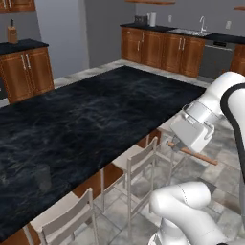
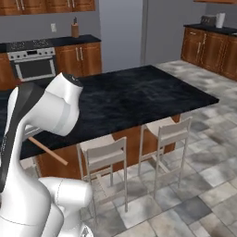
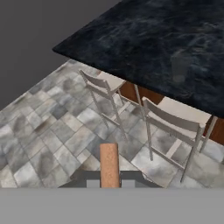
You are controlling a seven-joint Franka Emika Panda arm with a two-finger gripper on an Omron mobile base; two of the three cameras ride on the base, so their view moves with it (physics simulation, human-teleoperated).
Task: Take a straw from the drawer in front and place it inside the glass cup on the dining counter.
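Note:
My gripper [image 1: 177,143] hangs in the air off the near edge of the dining counter [image 1: 81,119], above the stools. It is shut on the straw [image 1: 201,156], a thin reddish-brown stick that juts out sideways from the fingers. From the right base camera the straw [image 2: 48,151] pokes out below the arm's white body. Looking along the hand, the straw [image 3: 109,162] stands between the fingertips of the gripper [image 3: 109,180]. The glass cup [image 3: 181,65] is a faint greyish shape on the black stone, ahead of the hand and some way in from the edge. The drawer is out of view.
Pale stools [image 1: 139,160] [image 2: 102,155] [image 3: 175,124] line the counter's near side, over grey floor tiles [image 2: 203,185]. Wooden cabinets with a sink [image 1: 191,33] stand along the far wall. A steel oven [image 2: 32,65] sits at the back left.

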